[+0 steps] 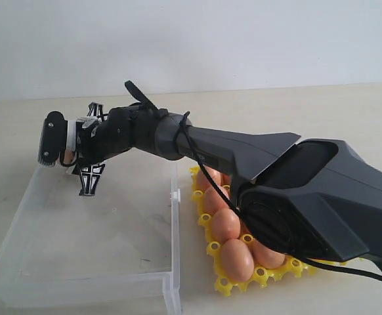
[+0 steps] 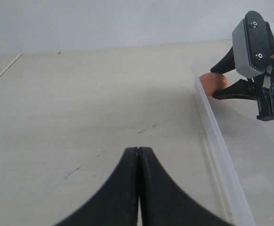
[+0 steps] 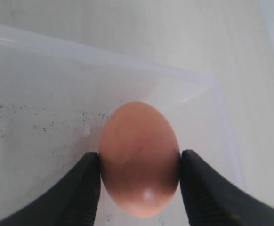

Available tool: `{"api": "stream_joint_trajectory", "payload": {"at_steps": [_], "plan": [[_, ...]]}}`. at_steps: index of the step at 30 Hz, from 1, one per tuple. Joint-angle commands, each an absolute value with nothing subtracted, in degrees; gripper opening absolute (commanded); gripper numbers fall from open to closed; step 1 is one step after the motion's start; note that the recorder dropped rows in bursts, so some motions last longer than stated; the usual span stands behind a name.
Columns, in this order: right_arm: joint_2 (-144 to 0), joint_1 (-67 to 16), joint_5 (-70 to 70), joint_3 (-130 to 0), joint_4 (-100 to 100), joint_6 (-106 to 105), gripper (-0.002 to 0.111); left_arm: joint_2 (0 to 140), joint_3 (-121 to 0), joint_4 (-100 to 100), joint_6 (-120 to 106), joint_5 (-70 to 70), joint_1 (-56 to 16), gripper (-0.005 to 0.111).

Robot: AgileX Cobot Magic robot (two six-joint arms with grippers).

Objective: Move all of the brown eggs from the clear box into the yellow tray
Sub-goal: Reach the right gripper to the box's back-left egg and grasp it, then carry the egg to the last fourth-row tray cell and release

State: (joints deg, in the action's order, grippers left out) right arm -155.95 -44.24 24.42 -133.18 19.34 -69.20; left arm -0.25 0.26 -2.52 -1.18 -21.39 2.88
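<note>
One brown egg lies in a far corner of the clear box, and my right gripper is shut on it, one black finger touching each side. In the exterior view that egg shows only partly, behind the right gripper at the box's far left. Several brown eggs sit in the yellow tray to the right of the box, partly hidden by the right arm. My left gripper is shut and empty over the bare table, outside the box wall.
The right arm stretches across the tray and the box's right wall. The beige table spreads around the box. A pale wall stands behind the table.
</note>
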Motion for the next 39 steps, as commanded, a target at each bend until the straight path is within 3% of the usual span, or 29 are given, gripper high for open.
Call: {"api": "stream_joint_trajectory", "payload": {"at_steps": [1, 6, 14, 22, 28, 39], "plan": [[-155.9, -43.9, 26.4, -133.5, 19.5, -68.9, 0.0, 0.0, 0.0, -2.7, -1.3, -21.2, 3.0, 0.0], [-153.3, -44.0, 32.3, -133.5, 18.5, -64.9, 0.0, 0.0, 0.0, -2.7, -1.3, -21.2, 3.0, 0.0], [-144.6, -44.0, 45.4, -133.5, 1.7, -36.5, 0.0, 0.0, 0.0, -2.7, -1.3, -21.2, 3.0, 0.0], [-134.3, -43.8, 62.8, -131.3, -6.0, -30.4, 0.0, 0.0, 0.0, -2.7, -1.3, -21.2, 3.0, 0.0], [-124.5, -43.2, 70.0, -120.4, -13.5, -22.0, 0.0, 0.0, 0.0, -2.7, -1.3, -21.2, 3.0, 0.0], [-99.7, -42.7, 70.0, -84.5, -20.1, -7.8, 0.0, 0.0, 0.0, -2.7, -1.3, -21.2, 3.0, 0.0]]}}
